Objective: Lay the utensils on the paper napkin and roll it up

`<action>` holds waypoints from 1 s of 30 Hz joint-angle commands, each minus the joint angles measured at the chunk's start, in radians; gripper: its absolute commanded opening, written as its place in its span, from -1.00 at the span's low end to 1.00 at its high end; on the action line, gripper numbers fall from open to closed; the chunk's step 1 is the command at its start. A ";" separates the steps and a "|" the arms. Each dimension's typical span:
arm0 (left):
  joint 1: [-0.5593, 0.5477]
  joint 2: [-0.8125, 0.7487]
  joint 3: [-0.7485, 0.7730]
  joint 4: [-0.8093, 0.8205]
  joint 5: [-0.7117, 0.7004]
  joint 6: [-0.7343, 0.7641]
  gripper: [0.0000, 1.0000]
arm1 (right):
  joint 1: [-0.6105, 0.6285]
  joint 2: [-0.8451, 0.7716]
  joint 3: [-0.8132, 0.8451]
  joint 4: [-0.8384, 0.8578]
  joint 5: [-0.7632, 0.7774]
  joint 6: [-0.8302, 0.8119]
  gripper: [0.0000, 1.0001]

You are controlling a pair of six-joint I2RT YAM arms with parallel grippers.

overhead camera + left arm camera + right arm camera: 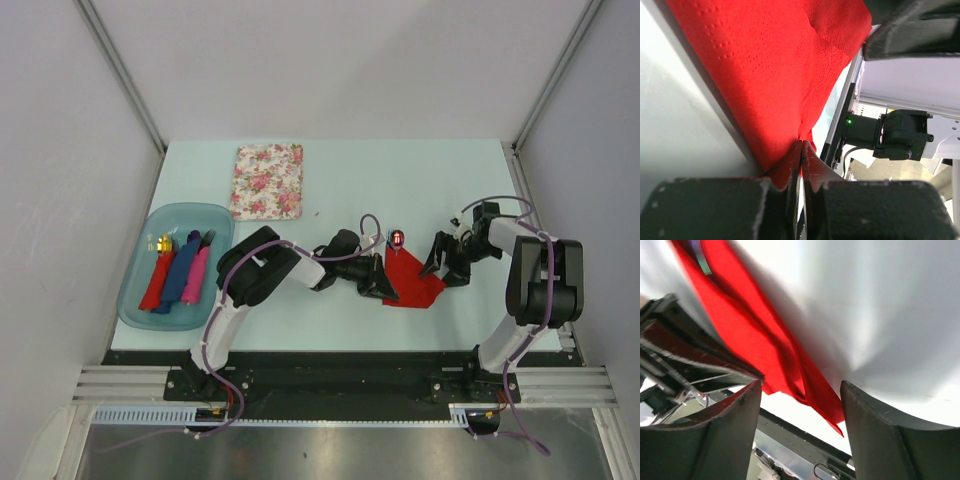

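We find the red napkin [412, 275] lying on the pale bench [450, 190], a little right of centre and between the two arms. The left end effector [380, 278] reaches in from the left to the napkin's left edge. In the left wrist view its fingers [850, 210] are pressed together on a fold of the napkin [765, 75], with red paper pinched in the seam between them [801, 170].

The right end effector [443, 268] sits at the napkin's right side. In its own view the two fingers [885, 440] stand well apart [800, 425] with nothing held. The napkin [755, 335] runs as a creased red band on the bench beyond them.

The spoon [398, 238] shows only its shiny red head, just past the napkin's far edge; we cannot tell whether it rests on the paper. Of the fork [701, 257] we see only a bluish metal sliver at the napkin's upper edge in the right wrist view.

At the left of the bench a clear blue tray [140, 250] holds three rolls, red [158, 283], blue [180, 275] and pink [197, 275], the red one with a gold tip [162, 242]. A floral pad [267, 180] lies beyond the tray.
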State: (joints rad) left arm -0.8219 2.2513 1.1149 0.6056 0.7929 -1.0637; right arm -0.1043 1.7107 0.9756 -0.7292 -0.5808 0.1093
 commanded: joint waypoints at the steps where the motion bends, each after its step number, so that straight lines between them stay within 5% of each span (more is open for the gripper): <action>1: -0.003 0.033 -0.010 -0.073 -0.077 0.070 -0.84 | -0.020 0.052 0.012 -0.045 0.062 0.026 0.42; 17: -0.003 0.039 -0.010 -0.069 -0.072 0.067 -0.84 | -0.049 0.067 0.000 -0.036 -0.189 0.032 0.35; 22: -0.003 0.037 -0.012 -0.069 -0.072 0.067 -0.84 | -0.064 0.034 -0.032 -0.016 -0.255 0.038 0.53; 30: -0.003 0.036 -0.012 -0.072 -0.073 0.068 -0.84 | -0.072 0.013 -0.078 -0.015 -0.113 0.030 0.71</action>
State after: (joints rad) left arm -0.8223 2.2513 1.1149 0.6064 0.7933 -1.0626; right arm -0.1677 1.7626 0.9234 -0.7525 -0.7681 0.1432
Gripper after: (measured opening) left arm 0.081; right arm 0.852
